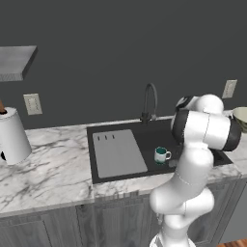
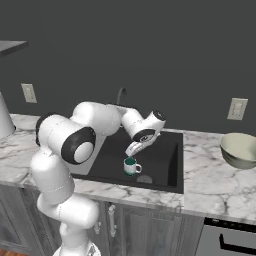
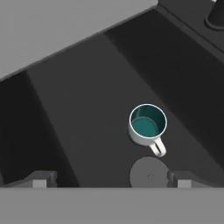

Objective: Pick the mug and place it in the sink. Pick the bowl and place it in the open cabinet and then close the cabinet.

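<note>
Mug delivered to the sink; the bowl comes next.

The mug [image 3: 148, 124] stands upright on the floor of the sink [image 2: 165, 145], just ahead of the fingers [image 3: 111, 179] and between their tips, beside the round drain [image 3: 148, 173]. The fingers are spread wide and hold nothing, hanging just above the mug in the right base view. The first step looks finished. The next move would call for lifting clear of the basin and swinging over to the bowl [image 2: 241, 149], well off to one side of the fingers on the counter [image 2: 215, 180]. No brand, label or writing can be read.
</note>
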### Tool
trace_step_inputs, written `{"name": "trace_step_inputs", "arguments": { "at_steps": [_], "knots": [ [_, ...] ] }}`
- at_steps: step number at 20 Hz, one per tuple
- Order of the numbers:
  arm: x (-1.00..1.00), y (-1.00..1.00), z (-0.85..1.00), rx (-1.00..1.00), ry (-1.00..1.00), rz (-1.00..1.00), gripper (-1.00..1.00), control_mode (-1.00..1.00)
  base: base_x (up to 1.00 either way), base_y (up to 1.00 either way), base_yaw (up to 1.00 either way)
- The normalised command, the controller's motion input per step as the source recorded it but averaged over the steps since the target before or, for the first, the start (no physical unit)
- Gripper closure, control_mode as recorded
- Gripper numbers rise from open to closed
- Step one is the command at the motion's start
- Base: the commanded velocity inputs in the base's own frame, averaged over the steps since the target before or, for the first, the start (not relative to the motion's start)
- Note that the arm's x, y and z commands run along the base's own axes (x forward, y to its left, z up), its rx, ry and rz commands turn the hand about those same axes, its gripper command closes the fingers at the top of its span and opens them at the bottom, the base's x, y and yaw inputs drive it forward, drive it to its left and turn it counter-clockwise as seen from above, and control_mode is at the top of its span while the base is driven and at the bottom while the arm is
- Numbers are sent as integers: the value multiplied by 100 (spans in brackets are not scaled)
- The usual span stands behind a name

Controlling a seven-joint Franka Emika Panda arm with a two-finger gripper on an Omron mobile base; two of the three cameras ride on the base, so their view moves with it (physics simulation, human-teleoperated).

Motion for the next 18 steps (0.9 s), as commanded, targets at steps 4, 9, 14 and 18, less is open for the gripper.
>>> {"name": "trace_step_inputs", "arguments": {
  "at_steps": [4, 9, 14, 18],
  "knots": [
    [-29, 0, 44, -1, 2, -27, -100, -100, 0, 0, 0],
    [-41, 0, 45, -2, 0, -24, -100, -100, 0, 0, 0],
    [-47, 3, 40, -4, 0, -24, -100, -100, 0, 0, 0],
    [-59, 8, 42, -3, -2, -26, -100, -100, 0, 0, 0]
  ]
}}
